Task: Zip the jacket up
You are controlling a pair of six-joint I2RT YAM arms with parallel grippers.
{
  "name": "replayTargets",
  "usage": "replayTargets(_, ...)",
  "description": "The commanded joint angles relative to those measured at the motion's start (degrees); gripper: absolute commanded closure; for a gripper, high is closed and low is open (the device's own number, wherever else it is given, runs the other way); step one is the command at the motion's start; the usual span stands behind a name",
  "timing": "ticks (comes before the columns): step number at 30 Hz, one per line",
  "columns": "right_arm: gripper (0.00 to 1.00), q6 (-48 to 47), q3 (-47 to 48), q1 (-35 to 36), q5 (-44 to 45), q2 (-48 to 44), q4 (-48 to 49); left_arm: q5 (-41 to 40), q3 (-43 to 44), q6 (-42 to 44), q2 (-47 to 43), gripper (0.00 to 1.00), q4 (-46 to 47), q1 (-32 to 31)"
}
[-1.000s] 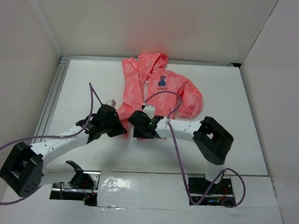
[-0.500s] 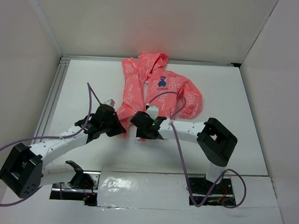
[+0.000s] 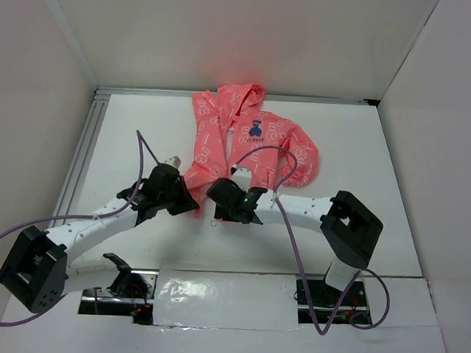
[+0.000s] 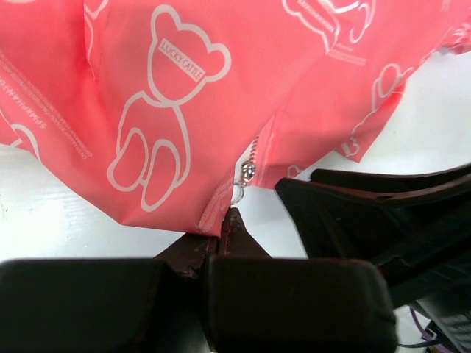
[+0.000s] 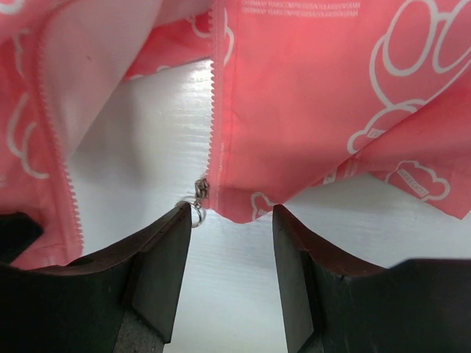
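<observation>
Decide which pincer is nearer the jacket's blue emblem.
Right. The right pincer is open at the jacket hem, almost straight below the emblem in the top view; the left pincer pinches the hem farther left.

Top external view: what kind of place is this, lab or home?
Probably a lab robot test cell. A white table boxed in by plain white panels; left arm and right arm bolted at its near edge, trailing purple cables; one coral-pink jacket laid out.
</observation>
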Motion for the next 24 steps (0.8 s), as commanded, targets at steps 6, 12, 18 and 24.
replayTargets(6,0.44,1.1,-3.4,-2.1,-3.3,-1.0,4.0,8.1,-2.9,2.3,-2.8,1.0,8.4,4.2)
replayTargets(12,0.42,1.1,-8.0,-4.7,-7.2,-3.7,8.0,13.6,-4.7,2.3,-1.5,1.0,12.6,6.2)
replayTargets(18,0.42,-0.4,-6.5,-4.7,-8.4,-1.9,8.5,14.3,-5.2,1.7,-1.5,1.0,14.4,6.7)
replayTargets(24,0.42,-0.4,-4.7,-2.4,-5.6,-1.9,6.4,12.5,-4.1,2.3,-1.5,1.0,12.1,6.7)
